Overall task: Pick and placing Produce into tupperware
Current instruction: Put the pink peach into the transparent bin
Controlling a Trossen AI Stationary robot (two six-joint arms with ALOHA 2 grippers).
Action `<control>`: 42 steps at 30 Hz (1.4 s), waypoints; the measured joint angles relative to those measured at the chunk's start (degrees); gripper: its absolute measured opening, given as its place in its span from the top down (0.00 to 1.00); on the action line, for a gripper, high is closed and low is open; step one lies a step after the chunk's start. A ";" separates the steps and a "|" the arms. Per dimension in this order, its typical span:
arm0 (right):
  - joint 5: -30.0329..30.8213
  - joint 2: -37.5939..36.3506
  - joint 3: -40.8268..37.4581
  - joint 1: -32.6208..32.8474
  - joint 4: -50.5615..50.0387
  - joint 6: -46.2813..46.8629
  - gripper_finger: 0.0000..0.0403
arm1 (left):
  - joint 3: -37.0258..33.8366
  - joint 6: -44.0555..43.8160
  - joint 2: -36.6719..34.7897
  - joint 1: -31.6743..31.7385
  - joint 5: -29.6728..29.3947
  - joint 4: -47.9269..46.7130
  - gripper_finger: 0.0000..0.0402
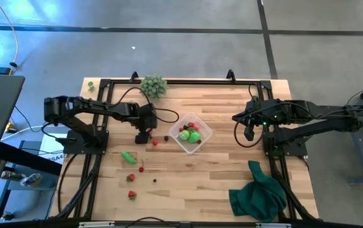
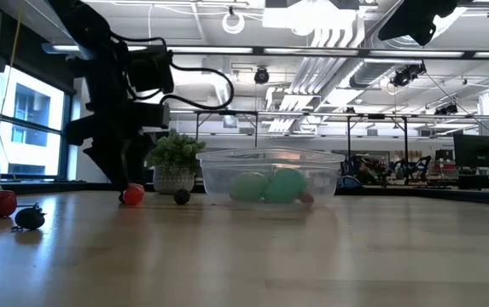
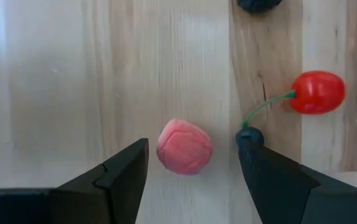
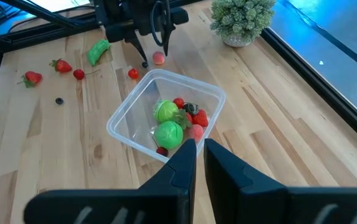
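Note:
My left gripper (image 3: 192, 148) points down at the table, open, one finger on each side of a pink-red round piece of produce (image 3: 185, 147), not touching it. A small dark berry (image 3: 249, 135) lies right at one fingertip, and a red cherry with a green stem (image 3: 317, 92) lies just past it. The clear tupperware (image 1: 201, 143) stands mid-table with green and red pieces inside (image 4: 169, 121). More produce lies near the table's front left: a green oblong (image 1: 128, 157) and red pieces (image 1: 131, 178). My right gripper (image 4: 197, 155) hangs shut above the table, to the right of the tupperware.
A pale green bushy clump (image 1: 154, 85) stands at the far edge. A dark green cloth (image 1: 257, 193) lies crumpled at the front right. A small dark piece (image 1: 166, 137) and a red one (image 1: 154, 143) lie between my left gripper and the tupperware.

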 joint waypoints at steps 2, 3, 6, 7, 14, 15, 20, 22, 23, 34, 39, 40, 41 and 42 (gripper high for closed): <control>0.00 0.00 0.00 -0.01 0.00 -0.01 0.94 | 0.00 -0.03 0.64 0.00 0.00 0.04 0.41; 0.00 0.00 0.00 -0.02 0.00 -0.01 0.94 | -0.01 -0.05 0.88 0.00 -0.01 0.16 0.41; 0.00 -0.02 0.00 -0.02 0.00 -0.02 0.94 | 0.00 -0.05 0.98 0.00 -0.02 0.35 0.42; 0.00 0.00 0.00 0.00 0.00 0.00 0.94 | 0.00 -0.06 0.98 0.00 -0.06 0.52 0.43; -0.01 0.00 0.00 -0.02 0.00 0.00 0.94 | 0.00 -0.08 0.98 0.00 -0.17 1.91 0.53; -0.01 0.00 0.00 -0.01 0.00 0.00 0.94 | 0.00 -0.08 0.98 0.00 -0.17 2.03 0.54; -0.01 0.00 0.00 -0.01 0.00 -0.01 0.94 | 0.00 -0.08 0.98 0.00 -0.17 2.05 0.61; -0.01 0.00 0.00 -0.01 0.00 -0.01 0.94 | -0.02 -0.08 0.98 0.00 -0.17 2.04 0.63; 0.00 0.00 0.00 0.00 0.00 -0.02 0.94 | 0.00 -0.08 0.98 0.00 -0.17 2.02 0.64; -0.01 -0.01 0.00 -0.01 0.00 0.00 0.94 | 0.00 -0.03 0.98 -0.02 -0.20 2.02 0.68; -0.02 0.00 0.00 0.00 0.00 -0.02 0.94 | 0.00 0.05 0.98 -0.02 -0.20 2.00 0.66; -0.01 0.00 0.00 -0.01 0.00 -0.01 0.94 | 0.00 0.08 0.98 -0.02 -0.20 2.00 0.65; -0.01 0.00 0.00 -0.01 0.00 0.00 0.94 | 0.00 0.09 0.98 -0.02 -0.20 2.00 0.65; 0.00 0.00 0.00 -0.01 0.00 0.00 0.94 | 0.00 0.10 0.98 -0.02 -0.20 2.00 0.65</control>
